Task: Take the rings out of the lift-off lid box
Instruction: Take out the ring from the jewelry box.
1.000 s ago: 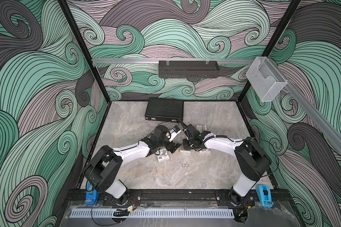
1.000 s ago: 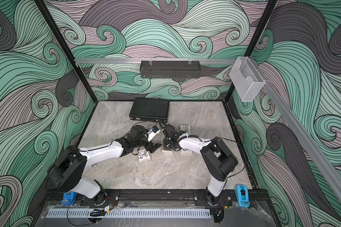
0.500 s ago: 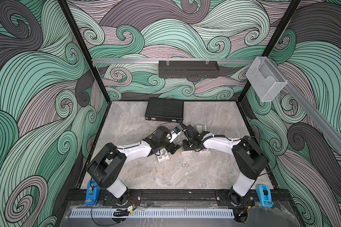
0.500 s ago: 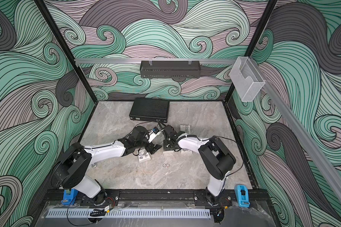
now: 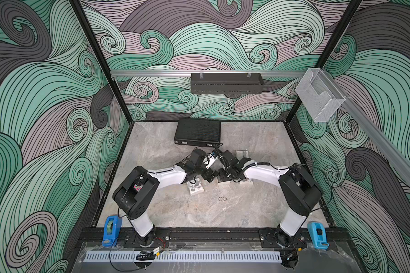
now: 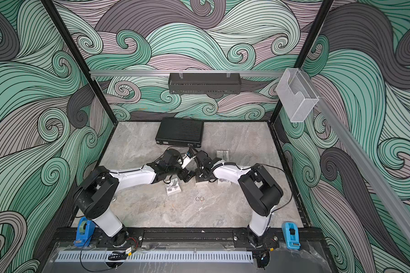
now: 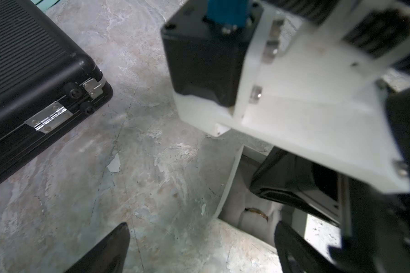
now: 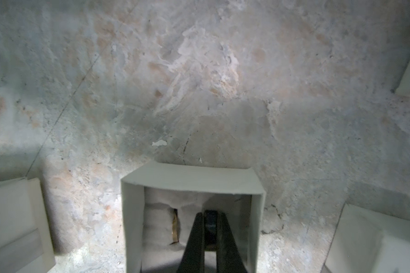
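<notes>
The right claw [image 8: 210, 215] reaches down into the open white box [image 8: 189, 177], its fingers pressed together on a black ring [image 8: 210, 227] that stands on edge in the padding. The ring is pinched but not yet lifted clear of the box walls. Just to the left of it, a brownish ring [image 8: 175, 227] sits upright in its own slit in the padding, untouched. The left claw [image 7: 201, 224] hovers just left of the box with its fingers spread wide, holding nothing and touching nothing. On the bare table [image 5: 175, 212], nearer than the box and well apart from it, two rings [image 5: 223, 199] lie flat side by side, visible in both top views, so that part of the job looks done. Other small white boxes [image 5: 195, 189] stand around the arms, and a black case [image 5: 197, 132] lies at the far side. By my reading the task is roughly midway: two rings are out, one is in the grip, and at least one is left inside. The pictures do not show whether more rings are hidden.
</notes>
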Available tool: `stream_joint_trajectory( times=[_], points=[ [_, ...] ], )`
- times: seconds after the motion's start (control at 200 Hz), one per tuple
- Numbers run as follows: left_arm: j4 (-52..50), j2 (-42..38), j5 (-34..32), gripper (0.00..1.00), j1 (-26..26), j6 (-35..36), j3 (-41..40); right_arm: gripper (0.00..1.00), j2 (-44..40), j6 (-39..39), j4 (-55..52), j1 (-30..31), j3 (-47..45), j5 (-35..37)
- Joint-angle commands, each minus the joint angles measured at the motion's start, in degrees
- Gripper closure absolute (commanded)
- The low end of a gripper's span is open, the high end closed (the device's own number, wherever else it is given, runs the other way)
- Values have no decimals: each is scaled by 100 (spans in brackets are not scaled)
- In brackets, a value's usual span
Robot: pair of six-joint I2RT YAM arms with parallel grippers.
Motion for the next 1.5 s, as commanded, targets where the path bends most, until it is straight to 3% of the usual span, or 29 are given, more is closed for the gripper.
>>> stream_joint_trajectory(
  times=[0.0,0.721,1.497],
  points=[
    [-102,149,-20,4,22,-22,200,100,-5,-17,-18,45,151,16],
    [-292,643,-275,4,27,-31,429,100,-236,-112,113,84,39,45],
    [-497,943,-329,5,31,-80,659,100,-775,-190,962,124,-403,-2]
  ],
)
